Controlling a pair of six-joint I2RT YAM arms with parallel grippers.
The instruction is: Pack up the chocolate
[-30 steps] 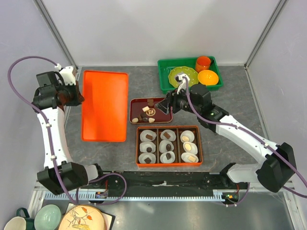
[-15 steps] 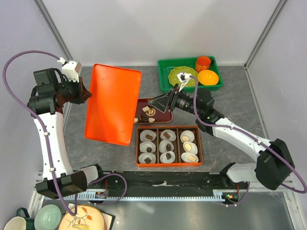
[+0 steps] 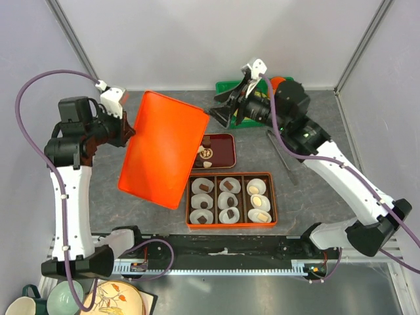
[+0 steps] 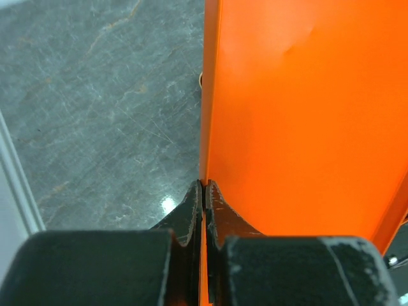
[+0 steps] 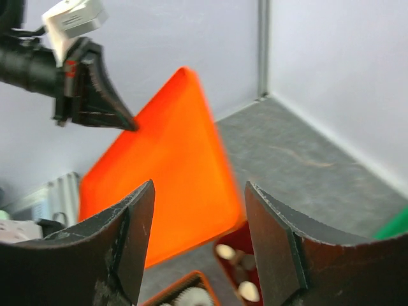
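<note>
My left gripper (image 3: 130,131) is shut on the left edge of a flat orange lid (image 3: 164,147), which it holds tilted in the air. The lid's right side hangs over the left end of a small dark red tray (image 3: 222,152) of loose chocolate (image 3: 207,152). The left wrist view shows the jaws (image 4: 204,185) pinching the lid's rim (image 4: 293,115). In front lies an orange box (image 3: 231,225) with chocolate in paper cups: dark cubes (image 3: 204,188) and cream ovals (image 3: 256,190). My right gripper (image 3: 222,113) hangs open and empty, raised behind the red tray. It (image 5: 199,188) faces the lid (image 5: 172,166).
A thin metal tool (image 3: 282,156) lies on the table right of the red tray. A green bin (image 3: 226,85) with an orange cup (image 3: 277,81) sits at the back, mostly behind my right arm. Cups and a plate (image 3: 111,298) stand below the near edge at left.
My left arm has lifted the orange lid higher, tilted it and carried it right toward the trays. My right arm has risen and drawn back from the red tray, jaws slightly wider.
</note>
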